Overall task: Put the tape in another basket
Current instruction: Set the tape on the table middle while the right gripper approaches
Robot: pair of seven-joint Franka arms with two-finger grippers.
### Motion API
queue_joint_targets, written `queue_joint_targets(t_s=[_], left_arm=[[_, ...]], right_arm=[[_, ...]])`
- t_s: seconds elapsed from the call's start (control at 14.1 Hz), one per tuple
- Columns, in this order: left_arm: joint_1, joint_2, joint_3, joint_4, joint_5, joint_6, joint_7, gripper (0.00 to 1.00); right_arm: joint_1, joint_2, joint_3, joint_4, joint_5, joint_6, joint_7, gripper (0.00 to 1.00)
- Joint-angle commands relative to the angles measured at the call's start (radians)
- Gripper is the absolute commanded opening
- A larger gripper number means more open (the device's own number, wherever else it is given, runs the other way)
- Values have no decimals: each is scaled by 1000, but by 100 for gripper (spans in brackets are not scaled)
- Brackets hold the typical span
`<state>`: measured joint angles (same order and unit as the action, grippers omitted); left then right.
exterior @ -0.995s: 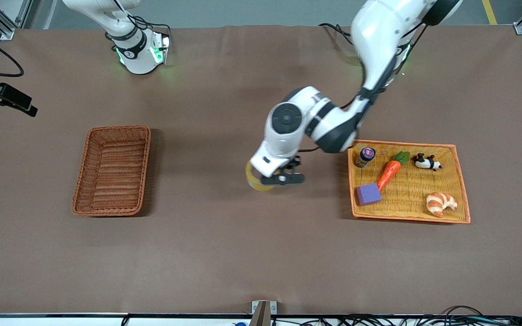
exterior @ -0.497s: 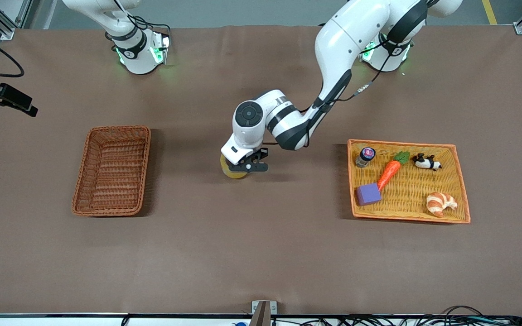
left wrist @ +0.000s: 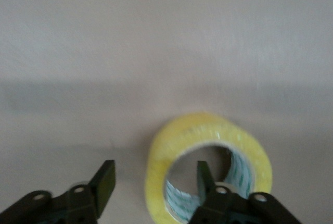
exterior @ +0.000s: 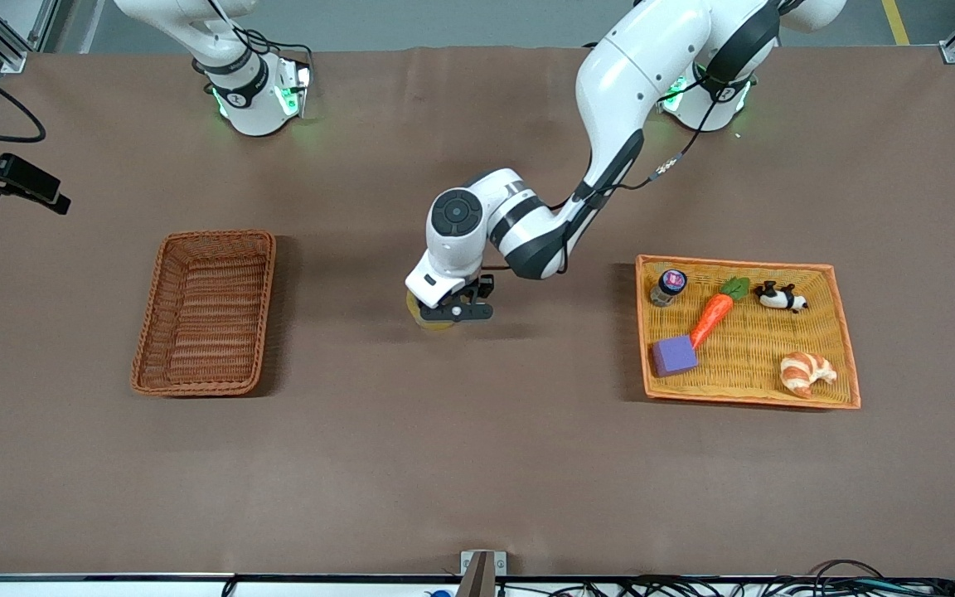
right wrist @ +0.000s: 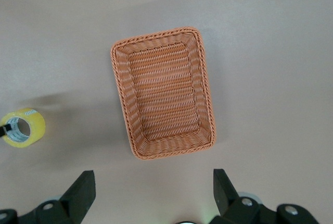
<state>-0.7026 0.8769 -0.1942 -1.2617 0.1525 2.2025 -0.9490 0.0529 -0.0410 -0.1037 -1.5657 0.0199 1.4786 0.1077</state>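
Note:
The tape (exterior: pixel 429 320), a yellowish ring, rests on the brown table between the basket (exterior: pixel 206 315) and the tray, a little nearer the basket. My left gripper (exterior: pixel 453 313) is low over it and open. In the left wrist view one finger (left wrist: pixel 204 174) stands inside the tape's (left wrist: pixel 171 143) hole and the other (left wrist: pixel 105 178) outside, clear of the ring; the left gripper (left wrist: pixel 155 172) holds nothing. The right gripper (right wrist: pixel 151 181) hangs open high above the empty basket (right wrist: pixel 164 99), with the tape (right wrist: pixel 23 127) off to one side.
An orange-yellow woven tray (exterior: pixel 734 264) toward the left arm's end holds a small jar (exterior: pixel 668 286), a toy carrot (exterior: pixel 714 315), a panda figure (exterior: pixel 778 296), a purple block (exterior: pixel 674 355) and a croissant (exterior: pixel 807 371).
The left arm carried the tape from beside the tray toward the table's middle, set it down, and its fingers have spread apart. The right arm has not moved.

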Motion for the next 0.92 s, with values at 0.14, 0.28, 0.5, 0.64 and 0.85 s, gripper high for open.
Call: queue_joint_targets(t_s=[0.14, 0.28, 0.5, 0.64, 0.85], left_arm=[[82, -231, 163, -18, 41, -165, 125, 100], [194, -309, 165, -18, 45, -207, 237, 100], [354, -404, 160, -18, 42, -254, 438, 100], [426, -453, 160, -18, 42, -297, 534, 100], [503, -512, 151, -18, 27, -361, 709, 100]], right_arm=[[28, 32, 60, -13, 29, 86, -2, 100], [30, 82, 137, -30, 32, 136, 16, 100], [31, 122, 215, -187, 92, 327, 52, 100], [31, 160, 274, -269, 97, 469, 96, 100], [36, 271, 375, -275, 86, 584, 225, 100]])
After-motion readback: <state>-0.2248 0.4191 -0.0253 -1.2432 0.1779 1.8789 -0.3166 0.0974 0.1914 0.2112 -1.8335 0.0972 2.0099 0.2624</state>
